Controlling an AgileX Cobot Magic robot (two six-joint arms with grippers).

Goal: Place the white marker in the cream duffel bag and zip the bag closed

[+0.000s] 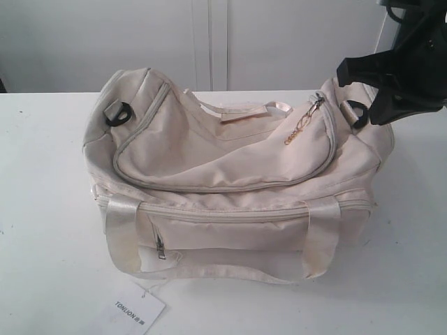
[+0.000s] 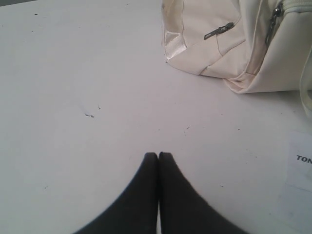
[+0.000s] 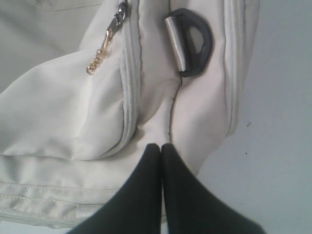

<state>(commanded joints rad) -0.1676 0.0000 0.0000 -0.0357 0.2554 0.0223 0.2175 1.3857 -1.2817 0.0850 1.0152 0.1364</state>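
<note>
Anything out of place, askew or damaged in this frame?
Nothing damaged or spilled. The soft cream fabric duffel bag slumps unevenly, and a white square paper tag lies flat on the white table in front. No marker shows in any view.

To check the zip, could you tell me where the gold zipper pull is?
Exterior view: the gold zipper pull lies at the cream duffel bag's right end, on top, beside the black end ring.

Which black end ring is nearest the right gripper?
The right-hand ring in the exterior view, beside the right gripper; the other ring sits at the left end of the cream duffel bag.
</note>
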